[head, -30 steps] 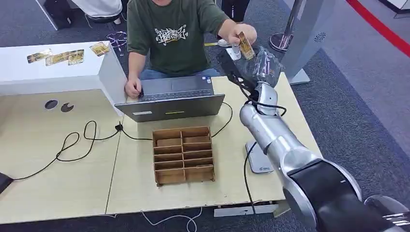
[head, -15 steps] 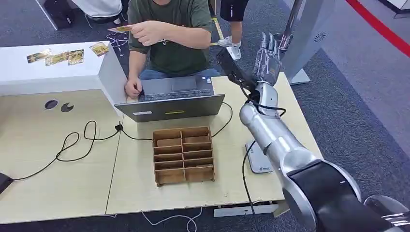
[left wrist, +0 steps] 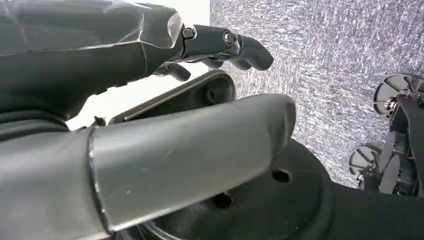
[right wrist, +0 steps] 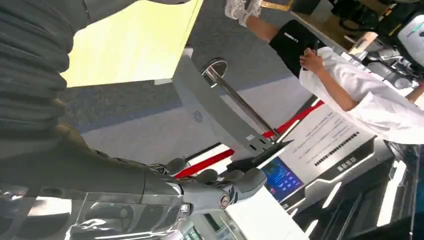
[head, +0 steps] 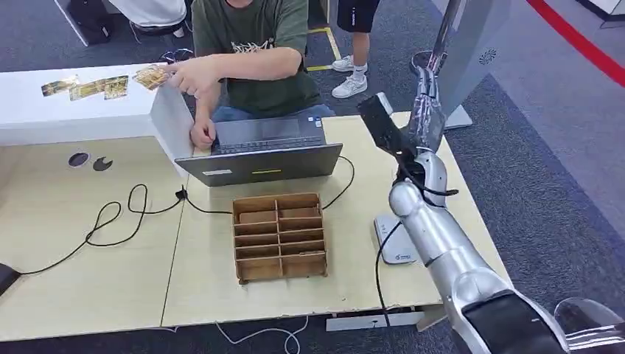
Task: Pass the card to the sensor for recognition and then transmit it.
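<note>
A person's hand [head: 193, 74] sets a gold card [head: 151, 74] on the white box [head: 81, 110] at the back left, next to several similar cards [head: 87, 88]. My right hand [head: 425, 103] is raised above the table's back right corner, with its fingers straight and nothing in it. In the right wrist view the same hand [right wrist: 200, 190] is empty, with its fingers apart. The white flat sensor [head: 396, 240] lies on the table under my right forearm. My left hand [left wrist: 215, 45] hangs with loose fingers and holds nothing.
An open laptop [head: 262, 147] stands before the seated person. A wooden compartment tray [head: 280, 236] sits mid-table, and a black cable [head: 118, 217] trails left of it. A grey stand [head: 464, 59] and a second person's legs [head: 354, 44] are behind the table.
The person took the card from my right hand and carried it left to the white box. My right hand, now empty, moved to the right with its fingers straightened.
</note>
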